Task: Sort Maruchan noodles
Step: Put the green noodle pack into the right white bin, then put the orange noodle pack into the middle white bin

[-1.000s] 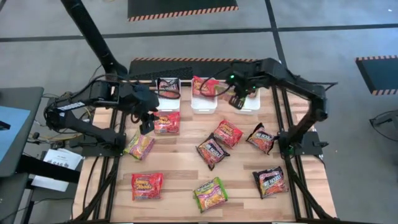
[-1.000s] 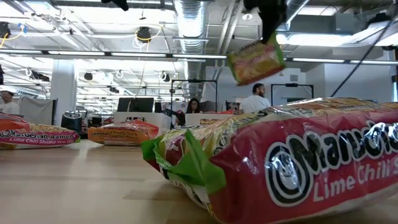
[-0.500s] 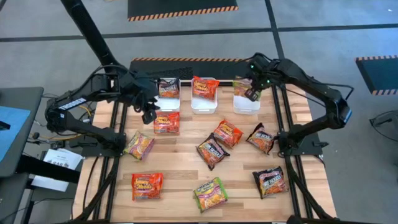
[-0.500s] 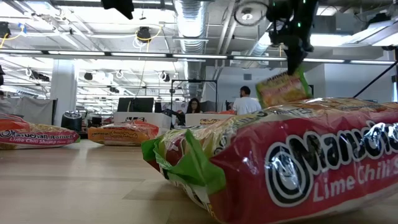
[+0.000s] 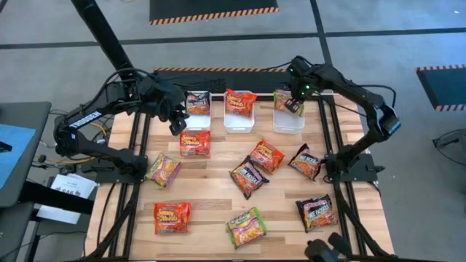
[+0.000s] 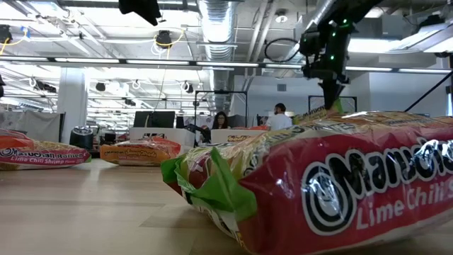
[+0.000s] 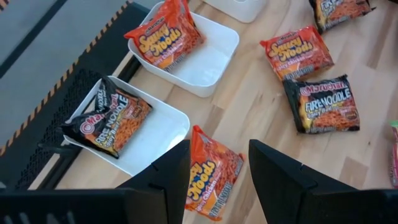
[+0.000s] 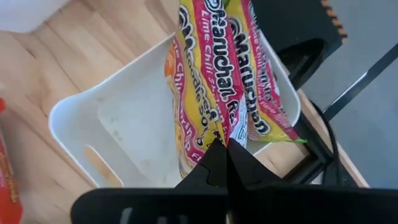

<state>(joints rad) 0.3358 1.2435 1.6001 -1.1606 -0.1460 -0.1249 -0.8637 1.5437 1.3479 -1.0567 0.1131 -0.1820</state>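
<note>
Holding a green-and-yellow Maruchan packet [image 8: 214, 81] by its edge, the right gripper [image 5: 294, 104] sits over the right-hand white bin [image 5: 289, 122] at the far edge of the bench [image 5: 211, 196]; its fingers are clenched on the packet, which hangs upright into that bin in the right wrist view, while the low view shows only its top. The left gripper [image 5: 175, 125] hovers above the bench between the left-hand bin [image 5: 196, 118] and a red-orange packet [image 5: 195, 143] lying just in front of that bin; its fingers [image 7: 171, 171] stand apart with nothing between them. The left-hand bin contains one dark black-maroon packet [image 7: 109, 118], leaning against its wall. The middle bin [image 5: 239, 122] contains one red-orange packet [image 5: 239, 101]. Remaining packets lie loose on the bench: three dark ones [image 5: 249, 176], further red-orange ones [image 5: 267, 155], one at the left edge [image 5: 164, 171], and one green-edged packet [image 5: 247, 226] near the front. A dark object intrudes at the bottom edge of the high view; what it is cannot be told.
</note>
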